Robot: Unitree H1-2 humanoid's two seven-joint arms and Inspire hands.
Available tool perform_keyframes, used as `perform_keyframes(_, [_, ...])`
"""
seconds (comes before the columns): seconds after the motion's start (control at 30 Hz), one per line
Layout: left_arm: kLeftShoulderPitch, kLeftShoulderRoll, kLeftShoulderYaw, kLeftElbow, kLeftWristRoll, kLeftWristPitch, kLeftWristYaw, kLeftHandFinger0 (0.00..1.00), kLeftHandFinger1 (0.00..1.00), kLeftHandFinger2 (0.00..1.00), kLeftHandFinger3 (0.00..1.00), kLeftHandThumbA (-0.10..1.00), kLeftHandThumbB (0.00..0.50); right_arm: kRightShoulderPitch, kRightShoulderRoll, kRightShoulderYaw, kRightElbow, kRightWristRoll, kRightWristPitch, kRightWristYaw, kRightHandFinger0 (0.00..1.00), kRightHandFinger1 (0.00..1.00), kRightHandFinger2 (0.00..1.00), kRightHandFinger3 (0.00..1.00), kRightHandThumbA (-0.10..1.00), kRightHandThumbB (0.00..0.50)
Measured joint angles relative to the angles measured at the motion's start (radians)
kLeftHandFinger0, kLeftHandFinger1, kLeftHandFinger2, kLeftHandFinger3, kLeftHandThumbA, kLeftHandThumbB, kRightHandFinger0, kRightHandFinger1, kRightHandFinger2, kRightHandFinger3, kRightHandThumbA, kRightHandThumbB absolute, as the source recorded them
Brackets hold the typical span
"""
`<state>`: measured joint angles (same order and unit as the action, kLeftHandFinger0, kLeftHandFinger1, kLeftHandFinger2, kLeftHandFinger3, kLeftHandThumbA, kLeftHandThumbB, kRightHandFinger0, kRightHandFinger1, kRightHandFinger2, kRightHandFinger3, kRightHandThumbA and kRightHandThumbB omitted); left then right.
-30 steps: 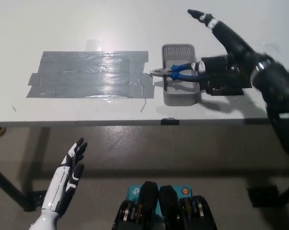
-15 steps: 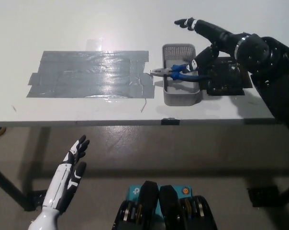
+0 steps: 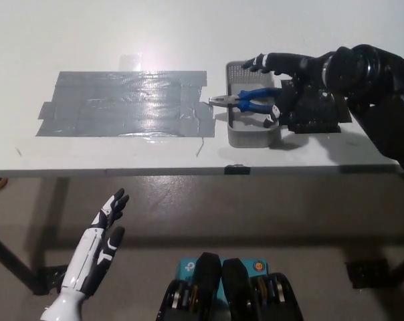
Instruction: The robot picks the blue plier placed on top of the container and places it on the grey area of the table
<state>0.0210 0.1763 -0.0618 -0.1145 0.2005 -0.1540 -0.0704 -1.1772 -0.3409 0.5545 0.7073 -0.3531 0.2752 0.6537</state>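
The blue-handled plier [image 3: 245, 101] lies across the top of a small grey container [image 3: 251, 132], its metal nose poking over the left rim. My black right hand [image 3: 282, 83] hovers open just over the container's right side, fingers spread around the plier's handles without gripping them. The grey taped area [image 3: 125, 103] covers the table to the left of the container. My white left hand [image 3: 98, 251] rests open below the table's front edge at lower left.
A dark flat block [image 3: 316, 110] sits on the white table [image 3: 188, 27] right next to the container, under my right arm. The table's front edge [image 3: 188, 172] runs across the middle of the view.
My right hand has swung in from the right and come down, from raised above the table to low over the container and the plier handles. The left hand has barely shifted.
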Motion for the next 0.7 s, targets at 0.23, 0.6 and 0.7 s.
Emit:
perform_keyframes(0.23, [-0.001,0.0,-0.001,0.0,0.004,0.0,-0.001,1.0,1.0,1.0,1.0,0.99,0.084,-0.053,0.028,0.024,0.085,-0.039,-0.002,0.013,1.0,1.0,1.0,1.0,1.0,0.301])
perform_keyframes(0.6, [-0.008,0.0,-0.004,-0.001,0.005,0.0,-0.001,1.0,1.0,1.0,1.0,0.99,0.099,-0.081,0.062,0.003,0.132,-0.053,-0.002,0.012,1.0,1.0,1.0,1.0,1.0,0.346])
perform_keyframes(0.7, [-0.008,0.0,-0.007,-0.002,0.006,-0.001,-0.001,1.0,1.0,1.0,1.0,0.98,0.093,-0.081,0.068,0.003,0.143,-0.06,-0.001,0.01,1.0,1.0,1.0,1.0,1.0,0.333])
